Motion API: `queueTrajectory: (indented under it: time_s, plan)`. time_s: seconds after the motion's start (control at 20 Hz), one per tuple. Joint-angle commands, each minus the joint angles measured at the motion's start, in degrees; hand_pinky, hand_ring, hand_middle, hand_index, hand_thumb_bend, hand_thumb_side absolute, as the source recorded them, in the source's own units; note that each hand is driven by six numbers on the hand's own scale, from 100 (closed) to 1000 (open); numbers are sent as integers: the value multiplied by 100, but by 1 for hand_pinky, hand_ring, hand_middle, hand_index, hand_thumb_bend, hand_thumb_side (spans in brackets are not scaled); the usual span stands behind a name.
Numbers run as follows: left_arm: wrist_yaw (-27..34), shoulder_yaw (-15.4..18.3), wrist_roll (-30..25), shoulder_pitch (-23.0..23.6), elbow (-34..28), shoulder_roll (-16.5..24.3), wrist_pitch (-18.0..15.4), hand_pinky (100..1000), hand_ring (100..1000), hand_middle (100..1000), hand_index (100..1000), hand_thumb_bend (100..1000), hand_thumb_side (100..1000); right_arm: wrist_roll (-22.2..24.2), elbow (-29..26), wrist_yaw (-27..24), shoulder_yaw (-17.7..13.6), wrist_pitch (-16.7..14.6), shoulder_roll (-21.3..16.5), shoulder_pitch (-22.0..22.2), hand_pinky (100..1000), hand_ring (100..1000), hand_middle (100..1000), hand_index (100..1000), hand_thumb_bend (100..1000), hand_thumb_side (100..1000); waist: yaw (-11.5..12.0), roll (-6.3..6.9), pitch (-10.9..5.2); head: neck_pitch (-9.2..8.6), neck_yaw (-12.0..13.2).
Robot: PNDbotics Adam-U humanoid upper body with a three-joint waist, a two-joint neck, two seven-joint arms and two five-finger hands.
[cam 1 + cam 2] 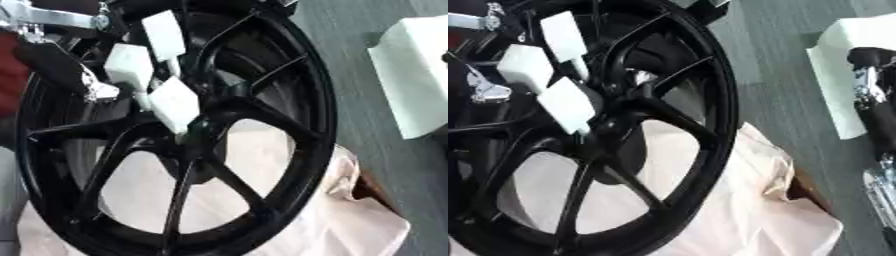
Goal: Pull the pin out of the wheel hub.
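One hand short of the hub, pin not yet out.
Nearest, pale cloth (350, 220) under a black wheel (306, 100); at its hub (206, 125), white block-headed pins in plain view; left hand (131, 67) at the wheel's upper left, short of the hub. Best pulled straight along the axis, without twisting. Farther right, right arm over a white block (833, 75), hand state unclear.

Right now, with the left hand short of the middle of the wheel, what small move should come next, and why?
Probably a short, straight move of the left hand towards the hub. Its fingers are still off to the left of the hub of the black wheel; the white-headed pins there are in plain view. The right hand stays off to the side, not helping.
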Motion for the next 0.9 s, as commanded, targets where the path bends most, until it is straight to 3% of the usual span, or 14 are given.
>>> queueTrajectory:
  time_s: [0.05, 0.4, 0.9]
  plan:
    - [115, 79, 149, -104, -155, 95, 66, 798, 597, 449, 641, 205, 443, -11, -104, 22, -70, 32, -52, 5, 859, 771, 669, 681, 100, 572, -1, -33, -116, -69, 14]
    - [116, 199, 304, -51, -337, 176, 262, 729, 490, 296, 484, 100, 138, -43, -104, 44, -83, 37, -48, 13, 859, 771, 669, 681, 100, 572, 13, -47, -119, -69, 19]
    - [303, 863, 813, 24, -858, 312, 600, 706, 453, 243, 449, 100, 177, -50, -104, 39, -105, 22, -59, 31, 860, 772, 670, 682, 100, 571, 57, -74, -144, -80, 8]
